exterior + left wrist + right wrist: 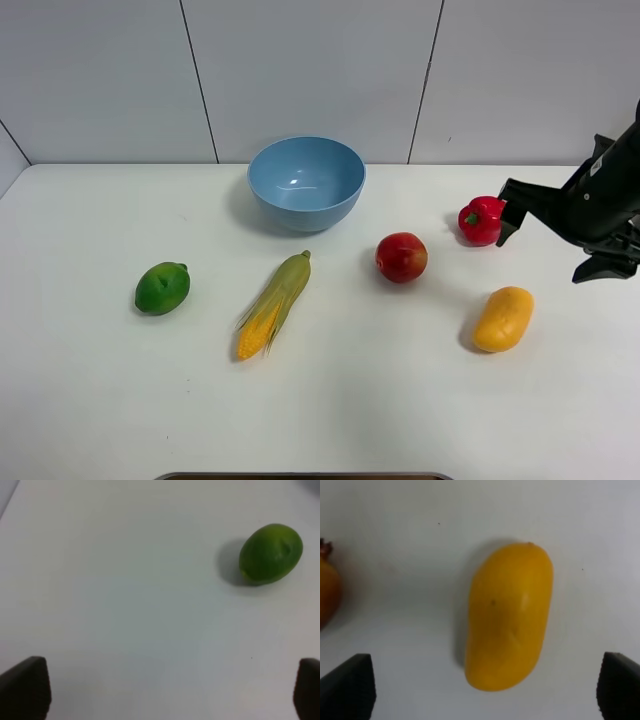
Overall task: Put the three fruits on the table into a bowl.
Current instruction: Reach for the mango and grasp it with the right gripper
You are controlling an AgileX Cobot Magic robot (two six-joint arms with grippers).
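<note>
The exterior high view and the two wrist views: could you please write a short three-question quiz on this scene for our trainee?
1. True or false: the light-blue bowl holds no fruit yet.
2. Short answer: what lies between the lime and the apple?
3. Multiple choice: which fruit fills the middle of the right wrist view, below the open right gripper? A lime; B mango; C apple.
Key: 1 true; 2 the corn cob; 3 B.

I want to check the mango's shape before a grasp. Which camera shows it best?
The right wrist view: the mango sits large and whole mid-picture. The exterior high view shows it whole but small. The left wrist view shows only the lime, no mango.
</note>
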